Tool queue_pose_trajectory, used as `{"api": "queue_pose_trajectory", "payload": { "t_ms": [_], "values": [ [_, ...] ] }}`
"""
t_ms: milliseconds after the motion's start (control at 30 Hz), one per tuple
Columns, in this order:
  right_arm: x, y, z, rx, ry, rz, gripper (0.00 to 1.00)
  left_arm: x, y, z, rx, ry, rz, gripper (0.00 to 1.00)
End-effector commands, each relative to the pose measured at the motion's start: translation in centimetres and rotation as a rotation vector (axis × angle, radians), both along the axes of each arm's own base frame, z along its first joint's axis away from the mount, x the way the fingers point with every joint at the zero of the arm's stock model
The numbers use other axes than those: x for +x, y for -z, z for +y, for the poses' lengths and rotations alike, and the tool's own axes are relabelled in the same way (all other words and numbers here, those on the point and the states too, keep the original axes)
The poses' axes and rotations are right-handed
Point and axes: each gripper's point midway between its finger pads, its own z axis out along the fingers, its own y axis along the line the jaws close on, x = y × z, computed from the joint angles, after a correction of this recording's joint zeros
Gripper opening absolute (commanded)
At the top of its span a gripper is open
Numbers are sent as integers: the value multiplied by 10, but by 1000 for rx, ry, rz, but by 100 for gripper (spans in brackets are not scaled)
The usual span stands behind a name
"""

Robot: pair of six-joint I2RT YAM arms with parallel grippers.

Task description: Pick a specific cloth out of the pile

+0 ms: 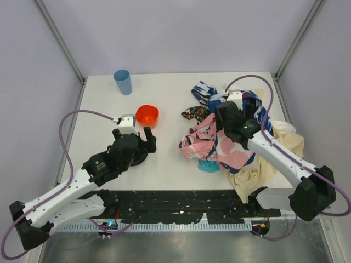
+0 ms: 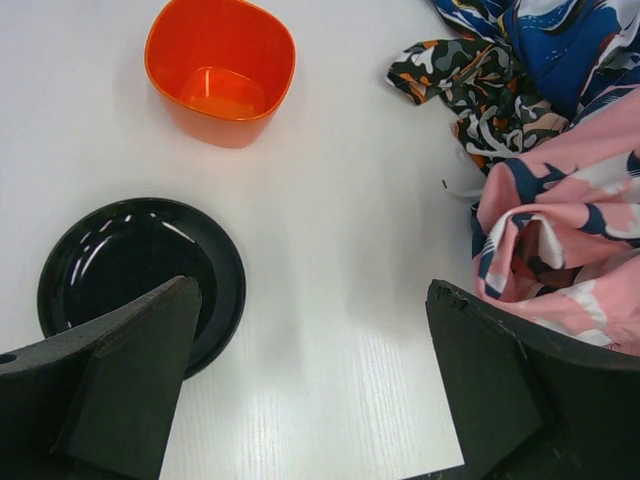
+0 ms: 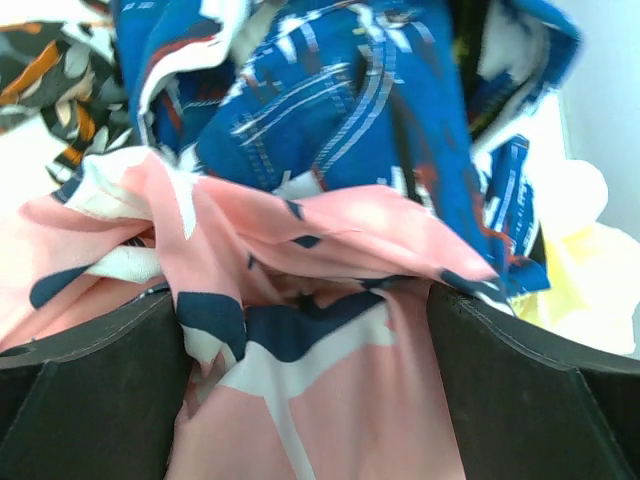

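The pile (image 1: 241, 139) of mixed fabrics lies at the right of the table. The turquoise cloth (image 1: 208, 166) shows only as a small plain patch at the pile's near edge, under the pink patterned cloth (image 1: 200, 139). It is out of both wrist views. My right gripper (image 1: 221, 125) is down on top of the pile, open, its jaws wide apart with pink patterned cloth (image 3: 330, 400) bunched between them (image 3: 305, 300). The blue-white-red cloth (image 3: 330, 100) lies just beyond. My left gripper (image 1: 134, 140) is open and empty over bare table (image 2: 312, 300).
An orange bowl (image 1: 147, 115) (image 2: 220, 70) stands ahead of my left gripper. A black dish (image 2: 130, 270) sits under its left finger. A blue cup (image 1: 123, 82) stands at the back. A dark floral piece (image 2: 470, 80) and cream fabric (image 1: 258, 170) edge the pile.
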Motion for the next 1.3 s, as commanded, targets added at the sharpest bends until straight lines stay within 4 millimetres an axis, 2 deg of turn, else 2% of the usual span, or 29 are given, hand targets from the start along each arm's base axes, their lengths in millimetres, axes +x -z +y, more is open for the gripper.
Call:
{"api": "queue_pose_trajectory", "payload": {
  "t_ms": [0, 100, 300, 400, 567, 600, 633, 733, 833, 900, 1000, 1133, 1267],
  "values": [
    [-5, 4, -29, 41, 82, -26, 95, 4, -9, -17, -51, 48, -21, 100],
    [-10, 34, -53, 67, 185, 32, 95, 4, -4, -33, -60, 104, 8, 100],
    [-12, 85, -61, 226, 240, 150, 95, -5, 12, -84, -103, 323, 88, 100],
    [-10, 109, -71, 276, 290, 222, 95, -14, 36, -105, -130, 400, 178, 100],
    [-12, 157, -69, 348, 304, 361, 97, -26, 70, -132, -207, 460, 250, 100],
    [-14, 163, -72, 352, 313, 380, 87, -28, 77, -137, -221, 474, 266, 100],
    [-13, 163, -71, 362, 312, 383, 86, -29, 80, -144, -244, 490, 269, 100],
    [-13, 160, -77, 383, 318, 361, 93, -37, 85, -169, -285, 582, 292, 100],
    [-10, 160, -75, 429, 292, 326, 91, -40, 97, -194, -288, 624, 305, 100],
    [-12, 161, -77, 460, 292, 313, 90, -38, 116, -212, -285, 612, 339, 100],
    [-14, 162, -76, 479, 282, 316, 88, -37, 129, -241, -321, 644, 371, 100],
    [-15, 164, -76, 490, 277, 318, 86, -20, 137, -265, -309, 610, 322, 100],
    [-15, 164, -76, 501, 271, 309, 86, 1, 157, -276, -225, 518, 314, 100]
  ]
}}
